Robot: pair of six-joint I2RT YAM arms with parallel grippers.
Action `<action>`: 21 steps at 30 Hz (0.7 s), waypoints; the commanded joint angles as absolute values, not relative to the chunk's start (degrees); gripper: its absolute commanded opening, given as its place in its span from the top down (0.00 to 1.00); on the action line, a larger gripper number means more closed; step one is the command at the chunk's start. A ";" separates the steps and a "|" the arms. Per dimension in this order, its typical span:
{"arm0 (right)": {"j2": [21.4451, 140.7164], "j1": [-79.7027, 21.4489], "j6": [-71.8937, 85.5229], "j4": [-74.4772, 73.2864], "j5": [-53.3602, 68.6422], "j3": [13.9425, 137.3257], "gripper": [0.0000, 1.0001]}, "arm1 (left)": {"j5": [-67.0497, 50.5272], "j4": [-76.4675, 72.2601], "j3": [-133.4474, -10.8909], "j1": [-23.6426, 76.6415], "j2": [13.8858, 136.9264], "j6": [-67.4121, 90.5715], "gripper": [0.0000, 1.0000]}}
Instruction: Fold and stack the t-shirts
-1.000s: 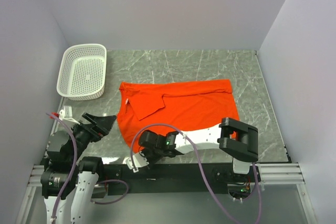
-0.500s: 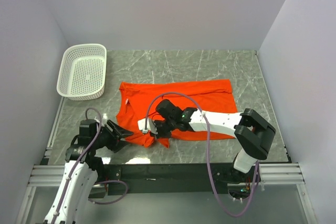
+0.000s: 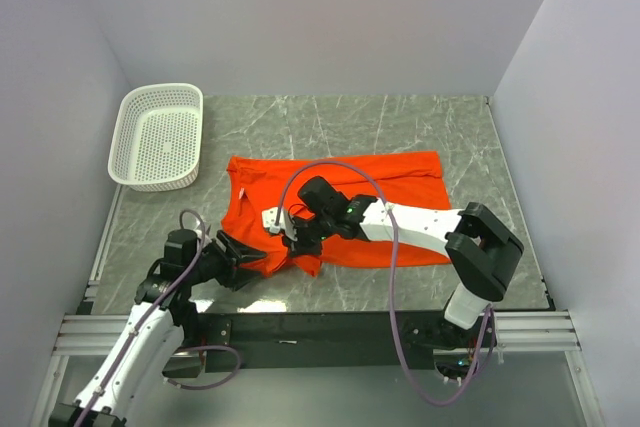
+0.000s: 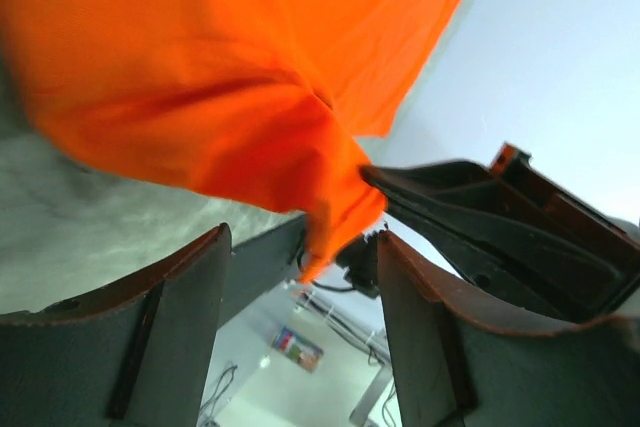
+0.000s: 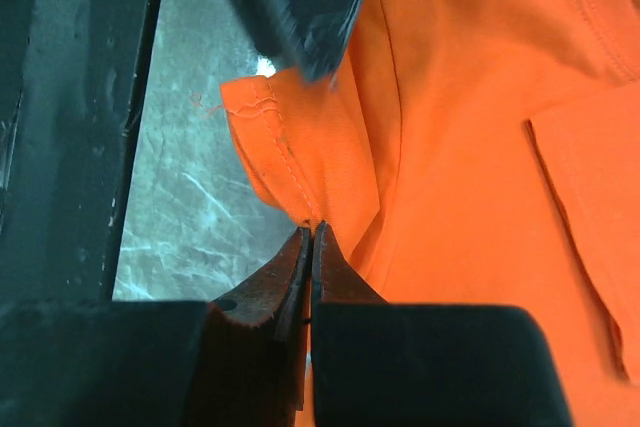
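Pinching the hem of the t-shirt, the right gripper has its two fingers pressed together on a stitched fold of the orange-red fabric. The pinched corner stands up in a small peak, clear of the counter.

The left gripper is just beside it, low over the near-left part of the counter. Its fingers are spread apart. A hanging point of the fabric lies in the gap between them, and no finger can be seen touching it. In the left wrist view the dark body of the right gripper sits just beyond that point of fabric.

From above, the t-shirt lies across the middle of the counter. Its far edge is flat and straight, and its near-left corner is bunched where the two grippers meet. The right arm reaches from the near-right edge across the near half of the shirt.

A white perforated basket sits at the far-left corner, apart from the shirt.
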State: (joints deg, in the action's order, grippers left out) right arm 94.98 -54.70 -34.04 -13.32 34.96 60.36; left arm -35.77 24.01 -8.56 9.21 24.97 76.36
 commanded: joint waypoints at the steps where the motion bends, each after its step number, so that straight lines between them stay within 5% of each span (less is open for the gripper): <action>1: 96.15 -54.32 -31.73 -11.87 36.48 63.46 1.00 | -33.14 13.46 -8.26 14.14 26.36 83.22 0.35; 11: 96.42 -52.91 -29.79 -10.99 37.26 63.72 1.00 | -26.72 7.82 -10.28 22.15 33.40 87.98 0.44; 21: 95.80 -52.38 -29.88 -10.99 37.71 63.02 1.00 | -24.26 8.09 -10.20 22.76 32.78 87.80 0.86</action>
State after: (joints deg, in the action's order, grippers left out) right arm 96.88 -52.60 -30.44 -12.84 36.42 61.60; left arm -26.02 10.50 -8.38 22.48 33.45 87.79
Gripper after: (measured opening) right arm 0.011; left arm 0.167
